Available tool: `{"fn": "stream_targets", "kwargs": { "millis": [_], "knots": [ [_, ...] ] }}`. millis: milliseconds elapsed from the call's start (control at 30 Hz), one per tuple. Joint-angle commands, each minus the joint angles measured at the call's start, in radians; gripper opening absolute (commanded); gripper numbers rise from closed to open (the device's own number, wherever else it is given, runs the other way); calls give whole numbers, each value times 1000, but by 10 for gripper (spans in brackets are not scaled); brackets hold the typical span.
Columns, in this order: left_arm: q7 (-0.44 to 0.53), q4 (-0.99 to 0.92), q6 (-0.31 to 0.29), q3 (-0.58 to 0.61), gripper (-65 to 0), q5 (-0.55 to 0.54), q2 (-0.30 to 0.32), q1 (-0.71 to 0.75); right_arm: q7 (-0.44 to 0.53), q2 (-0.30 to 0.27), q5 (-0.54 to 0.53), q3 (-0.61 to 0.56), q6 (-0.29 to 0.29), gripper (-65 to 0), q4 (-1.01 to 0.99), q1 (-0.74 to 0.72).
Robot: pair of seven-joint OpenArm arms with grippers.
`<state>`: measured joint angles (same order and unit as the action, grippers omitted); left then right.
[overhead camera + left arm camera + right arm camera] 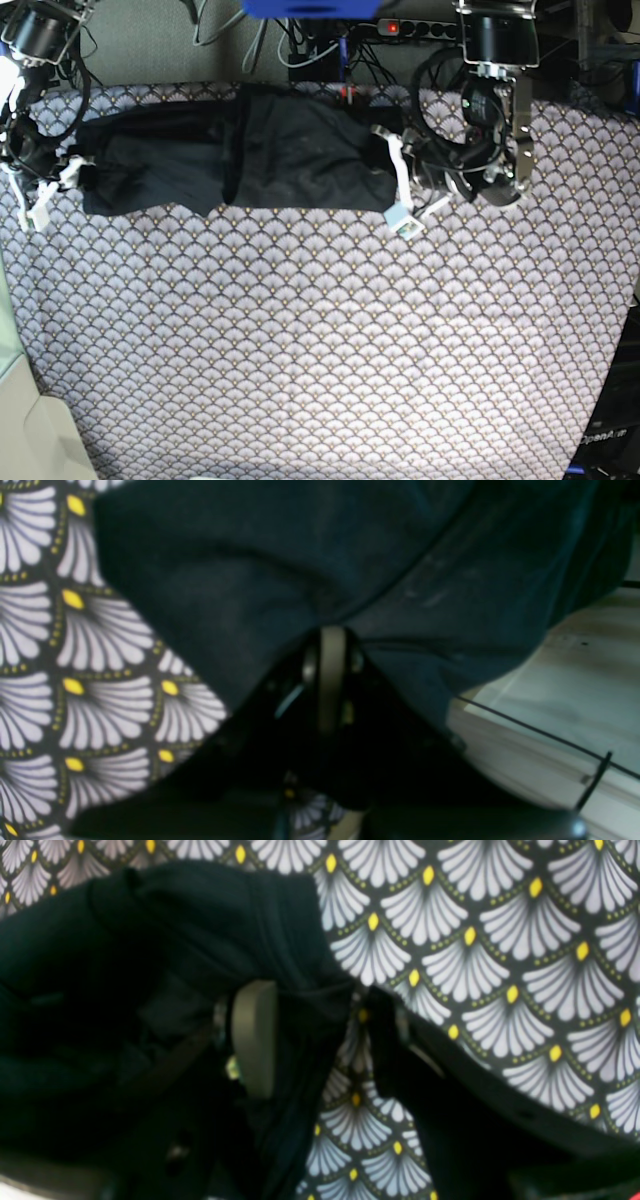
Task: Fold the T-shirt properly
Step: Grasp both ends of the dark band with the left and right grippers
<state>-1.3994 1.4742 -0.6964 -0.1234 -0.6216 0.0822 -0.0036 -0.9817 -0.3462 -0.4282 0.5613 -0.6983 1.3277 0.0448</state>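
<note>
- Your left gripper (332, 630) is clamped tight on the T-shirt (240, 155), dark cloth bunched just beyond its fingertips.
- Your right gripper (320, 1005) stands apart, cloth between its fingers.
- Beneath both, the scallop-patterned tablecloth (320, 340) spreads wide.
- Past the shirt, cables (300, 40) crowd the table's far edge.
- Pale flooring (575, 690) shows beside the left gripper.

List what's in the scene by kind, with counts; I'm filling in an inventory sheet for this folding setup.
T-shirt: 1
Tablecloth: 1
Grippers: 2, left gripper and right gripper
Total: 4
</note>
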Motion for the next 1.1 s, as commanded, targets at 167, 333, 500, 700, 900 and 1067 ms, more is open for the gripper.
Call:
{"fn": "stream_targets", "kwargs": {
  "millis": [167, 333, 500, 700, 900, 1067],
  "knots": [
    [3, 13, -2, -5, -650, -8, 1, -17, -13, 5, -10, 9, 0, -344, 9, 5],
    [3, 13, -2, -5, -650, -8, 1, -17, -13, 29, -10, 9, 0, -344, 9, 22],
    [3, 19, -2, -6, -650, -10, 1, -17, -13, 37, -10, 7, 0, -348, 11, 23],
    [3, 19, -2, -74, -650, -11, -6, -17, -13, 49, -10, 4, 0, -381, 11, 25],
    [3, 13, -2, -112, -650, -11, -6, -36, -13, 49, -10, 1, 0, -604, 11, 25],
    [3, 12, -2, -127, -650, -11, -6, -39, -15, 49, -10, 6, 0, -650, 17, 27]
  ]
}}
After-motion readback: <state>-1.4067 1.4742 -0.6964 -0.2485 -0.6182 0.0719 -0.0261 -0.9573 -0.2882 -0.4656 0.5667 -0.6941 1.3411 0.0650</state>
